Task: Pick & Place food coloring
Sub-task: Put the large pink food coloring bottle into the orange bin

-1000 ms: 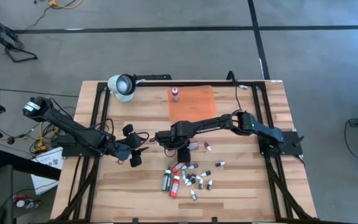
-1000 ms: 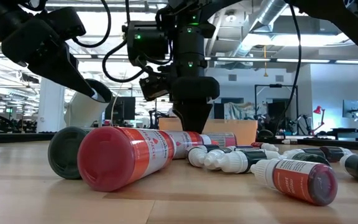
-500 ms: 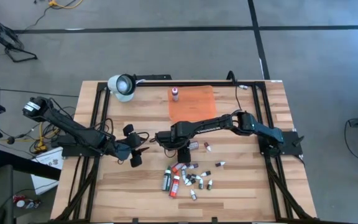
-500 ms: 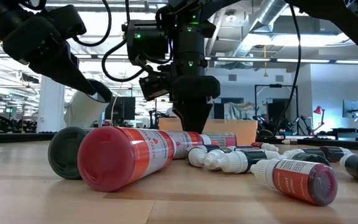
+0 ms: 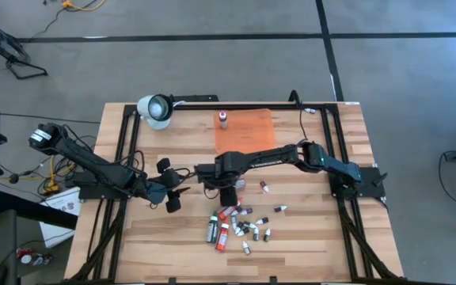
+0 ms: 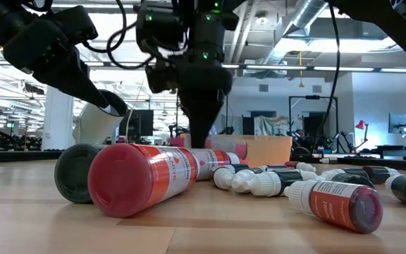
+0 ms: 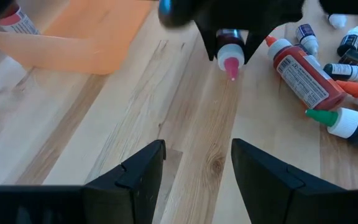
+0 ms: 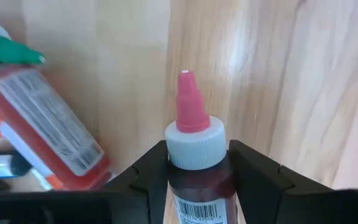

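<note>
Nearest you, the heap of small food-colouring bottles [image 5: 236, 226] lies on the wooden table [image 5: 307, 245]. Just beyond it your right gripper [image 8: 194, 163] pinches a pink-tipped, white-collared dropper bottle [image 8: 193, 140], long axis running out past the fingers, apparently lifted clear. Beside it the left gripper [image 7: 194, 165] hovers spread and empty. Farther off is the open orange bin [image 5: 244, 131].
</note>
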